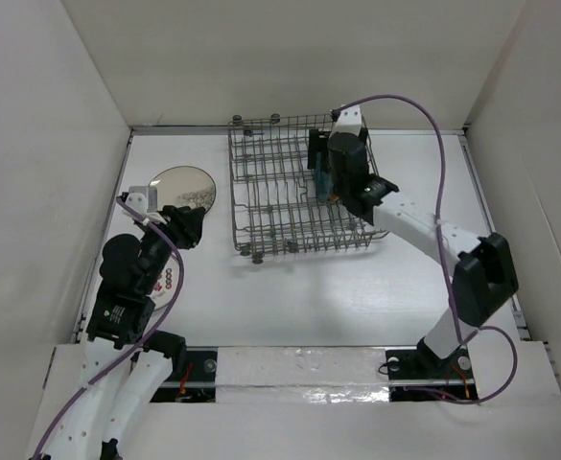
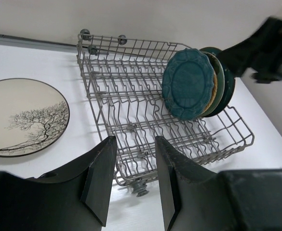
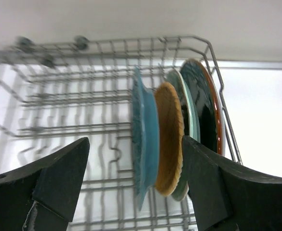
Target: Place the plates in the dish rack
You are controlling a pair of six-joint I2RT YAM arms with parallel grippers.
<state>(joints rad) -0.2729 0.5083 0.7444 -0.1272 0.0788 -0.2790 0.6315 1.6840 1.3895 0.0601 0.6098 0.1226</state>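
Four plates stand on edge at the right end of the rack (image 2: pixel 93 96). They are a wavy teal plate (image 2: pixel 188 84), an orange plate (image 3: pixel 168 139), a mint plate (image 3: pixel 185 108) and a dark plate (image 3: pixel 203 120). The rack sits by the middle of the far edge of the table (image 1: pixel 290 297). The right claw (image 3: pixel 136 154) hangs close to these plates. It is wide open and holds nothing.

Two plates are left. The tree plate (image 2: pixel 22 118) lies flat near the far left corner. The white plate (image 1: pixel 168 285) lies by the left edge, partly under the left arm. The left claw (image 2: pixel 134 159) is open and empty too, and it is near the tree plate.

I think the tree plate goes next. It lies flat, so the claw should go low and pinch its rim, one finger on top and one below. It should hold tight, as the plate looks smooth and could slip. Then it should tip the plate up and set it between two wires just left of the wavy teal plate, without bumping it. The right claw should lift away first.

The white plate has red marks, but they are too small to read. No other writing shows.
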